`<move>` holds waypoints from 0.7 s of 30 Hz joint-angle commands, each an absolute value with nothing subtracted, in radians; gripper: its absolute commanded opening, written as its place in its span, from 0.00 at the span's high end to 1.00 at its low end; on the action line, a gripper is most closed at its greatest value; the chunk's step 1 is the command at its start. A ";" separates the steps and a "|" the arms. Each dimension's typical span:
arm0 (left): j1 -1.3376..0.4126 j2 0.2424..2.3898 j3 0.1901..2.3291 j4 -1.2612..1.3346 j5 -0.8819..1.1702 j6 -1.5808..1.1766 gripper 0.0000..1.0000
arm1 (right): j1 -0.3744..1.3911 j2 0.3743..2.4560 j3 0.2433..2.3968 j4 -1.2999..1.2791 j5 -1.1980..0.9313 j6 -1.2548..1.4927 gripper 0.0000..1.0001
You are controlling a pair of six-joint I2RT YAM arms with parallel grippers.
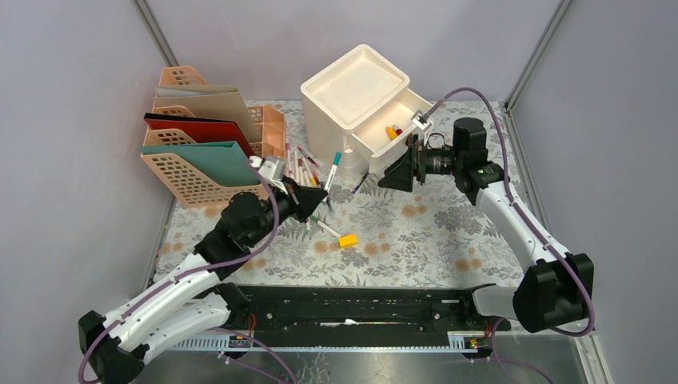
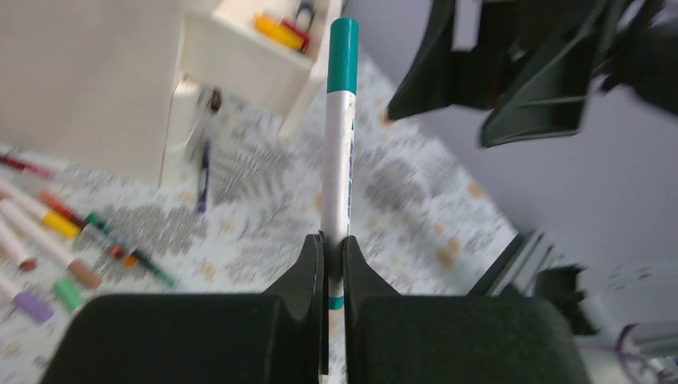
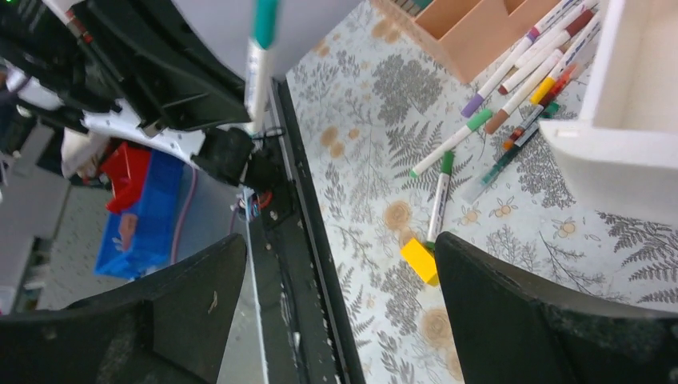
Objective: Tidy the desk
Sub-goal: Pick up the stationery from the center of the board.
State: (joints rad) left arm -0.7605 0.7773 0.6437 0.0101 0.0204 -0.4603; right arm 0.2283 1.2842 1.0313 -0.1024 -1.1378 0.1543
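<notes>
The desk (image 1: 432, 232) is covered in fern-print cloth. My left gripper (image 1: 310, 200) is shut on a white marker with a teal cap (image 1: 334, 166), lifted off the cloth and pointing toward the white drawer box (image 1: 356, 92). In the left wrist view the marker (image 2: 339, 144) sticks straight out from between the closed jaws of the left gripper (image 2: 335, 248). My right gripper (image 1: 397, 176) hangs open in front of the open drawer (image 1: 396, 136), facing the left gripper. In the right wrist view the right gripper (image 3: 340, 240) holds nothing, and the teal-capped marker (image 3: 260, 56) shows above it.
Several loose markers (image 1: 302, 166) lie by the box and the pink file organizers (image 1: 200, 144), which hold folders. A yellow block (image 1: 348, 240) lies mid-desk beside a green-capped marker (image 3: 440, 192). The drawer holds small yellow and red items (image 2: 280, 30). A black rail (image 1: 360, 308) runs along the front edge.
</notes>
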 commanded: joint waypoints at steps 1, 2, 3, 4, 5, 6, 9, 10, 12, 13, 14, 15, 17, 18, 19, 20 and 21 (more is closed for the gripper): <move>-0.754 0.781 0.628 0.268 0.003 -0.594 1.00 | 0.253 1.299 1.098 0.132 -1.033 0.491 0.07; -0.754 0.800 0.632 0.314 0.003 -0.621 1.00 | 0.259 1.302 1.102 0.178 -1.020 0.543 0.07; -0.754 0.820 0.639 0.349 -0.024 -0.657 1.00 | 0.270 1.307 1.106 0.219 -1.013 0.588 0.07; -0.754 0.844 0.642 0.389 -0.046 -0.692 1.00 | 0.281 1.315 1.114 0.248 -1.004 0.623 0.08; -0.755 0.867 0.640 0.456 -0.058 -0.728 1.00 | 0.291 1.323 1.123 0.268 -0.990 0.653 0.08; -0.754 0.890 0.640 0.502 -0.067 -0.752 1.00 | 0.299 1.330 1.128 0.294 -0.981 0.681 0.08; -0.754 0.960 0.665 0.593 -0.068 -0.788 1.00 | 0.310 1.346 1.141 0.343 -0.954 0.730 0.10; -0.753 0.986 0.676 0.615 -0.063 -0.794 1.00 | 0.312 1.350 1.147 0.346 -0.948 0.733 0.10; -0.756 1.023 0.695 0.655 -0.047 -0.800 1.00 | 0.316 1.359 1.158 0.346 -0.938 0.738 0.10; -0.755 1.041 0.704 0.672 -0.038 -0.806 1.00 | 0.319 1.363 1.163 0.347 -0.935 0.742 0.11; -0.756 1.059 0.708 0.687 -0.029 -0.814 1.00 | 0.322 1.366 1.166 0.347 -0.932 0.743 0.11; -0.756 1.074 0.713 0.703 -0.018 -0.824 1.00 | 0.326 1.368 1.169 0.347 -0.928 0.744 0.12; -0.756 1.101 0.716 0.722 -0.005 -0.844 1.00 | 0.331 1.372 1.173 0.347 -0.926 0.745 0.13; -0.757 1.111 0.718 0.733 0.008 -0.855 1.00 | 0.332 1.374 1.173 0.347 -0.924 0.746 0.14; -0.759 1.120 0.718 0.741 0.020 -0.862 1.00 | 0.334 1.375 1.174 0.346 -0.923 0.748 0.15; -0.760 1.127 0.718 0.748 0.022 -0.866 1.00 | 0.337 1.377 1.175 0.344 -0.921 0.748 0.16; -0.763 1.132 0.719 0.754 0.025 -0.867 1.00 | 0.340 1.378 1.175 0.342 -0.919 0.750 0.17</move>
State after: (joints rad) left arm -0.7582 1.1164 0.6724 0.6182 -0.0132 -0.8253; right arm 0.3214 1.3762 1.1278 0.2947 -0.9375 0.7246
